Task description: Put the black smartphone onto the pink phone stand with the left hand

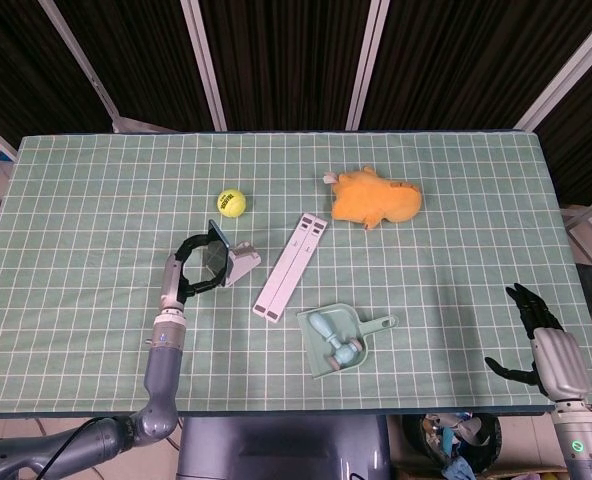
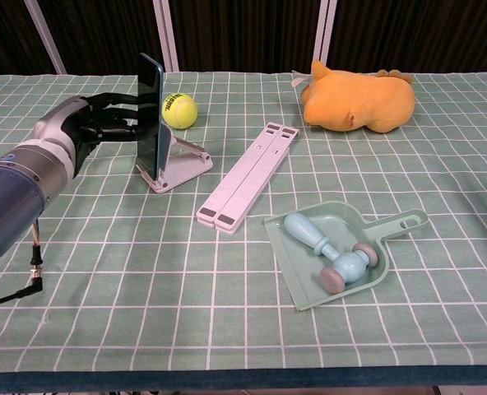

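- Black smartphone (image 2: pixel 150 113): upright on edge, lower end seated in the pink phone stand (image 2: pixel 178 167), mid-left of the bench (image 2: pixel 227 329).
- Left hand (image 2: pixel 95 118): fingers curled about the phone's upper part, apparently holding it.
- Right hand (image 1: pixel 536 335): idle at the bench edge, fingers spread, holding nothing.
- Step: placement, release pending.
- Next: loosen the fingers, withdraw leftward without tipping the phone.

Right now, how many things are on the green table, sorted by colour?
Black: 1, the black smartphone.
Pink: 2, the pink phone stand and the long folded pink stand.
Yellow: 1, the yellow tennis ball.
Orange: 1, the orange plush toy.
Green: 1, the pale green dustpan.
Blue: 1, the light blue toy hammer.
Total: 7.
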`<state>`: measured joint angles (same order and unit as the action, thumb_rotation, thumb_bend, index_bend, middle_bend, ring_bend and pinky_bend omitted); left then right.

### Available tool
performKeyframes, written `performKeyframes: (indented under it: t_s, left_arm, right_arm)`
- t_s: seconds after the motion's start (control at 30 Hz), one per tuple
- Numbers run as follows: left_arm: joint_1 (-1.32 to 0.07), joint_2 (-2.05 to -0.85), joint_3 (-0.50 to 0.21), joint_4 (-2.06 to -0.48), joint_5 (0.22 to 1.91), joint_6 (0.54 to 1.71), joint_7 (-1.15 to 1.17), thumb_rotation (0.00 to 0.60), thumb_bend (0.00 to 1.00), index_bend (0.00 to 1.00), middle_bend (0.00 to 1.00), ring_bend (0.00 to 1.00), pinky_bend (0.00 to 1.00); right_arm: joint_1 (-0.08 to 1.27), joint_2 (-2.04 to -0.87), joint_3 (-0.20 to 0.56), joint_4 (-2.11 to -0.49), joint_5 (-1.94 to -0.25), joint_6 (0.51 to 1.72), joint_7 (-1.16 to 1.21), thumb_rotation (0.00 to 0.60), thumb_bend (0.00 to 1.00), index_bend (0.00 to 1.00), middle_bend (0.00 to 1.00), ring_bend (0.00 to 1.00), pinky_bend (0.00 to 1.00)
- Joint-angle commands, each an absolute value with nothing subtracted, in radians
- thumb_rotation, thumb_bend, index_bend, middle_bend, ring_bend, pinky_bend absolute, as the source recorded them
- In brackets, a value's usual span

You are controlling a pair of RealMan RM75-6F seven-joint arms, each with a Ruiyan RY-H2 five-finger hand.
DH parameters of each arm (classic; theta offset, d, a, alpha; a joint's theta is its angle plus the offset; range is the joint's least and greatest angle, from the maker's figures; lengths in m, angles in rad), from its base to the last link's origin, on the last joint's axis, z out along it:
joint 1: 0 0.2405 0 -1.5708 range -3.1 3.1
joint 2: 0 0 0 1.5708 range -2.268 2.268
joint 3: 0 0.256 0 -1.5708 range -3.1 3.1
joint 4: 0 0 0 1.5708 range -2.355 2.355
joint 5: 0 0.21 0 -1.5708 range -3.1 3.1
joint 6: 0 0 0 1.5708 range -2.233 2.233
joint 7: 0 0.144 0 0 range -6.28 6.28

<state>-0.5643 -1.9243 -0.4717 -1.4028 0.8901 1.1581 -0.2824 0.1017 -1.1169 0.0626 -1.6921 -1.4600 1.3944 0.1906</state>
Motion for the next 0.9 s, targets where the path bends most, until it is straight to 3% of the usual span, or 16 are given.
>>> performKeyframes:
  t_s: [0.03,0.9]
  left_arm:
    - [-0.564,-1.931,-0.474,-1.394,0.892,1.156,-0.287,0.6,0.31,0.44,0.52,0.08,0.03]
    - [-0.567,-1.967,-0.471,-1.332,0.908,1.131,-0.275,0.6,0.31,0.43,0.52,0.07,0.03]
  right_arm:
    - [0.102,-1.117,0.063,-1.693,-1.459,1.394,0.191,0.6,0.23,0.0,0.0,0.0,0.19]
    - [0.103,-1.113,0.064,-1.697,-1.453,1.388,0.198,0.6,0.23,0.0,0.0,0.0,0.19]
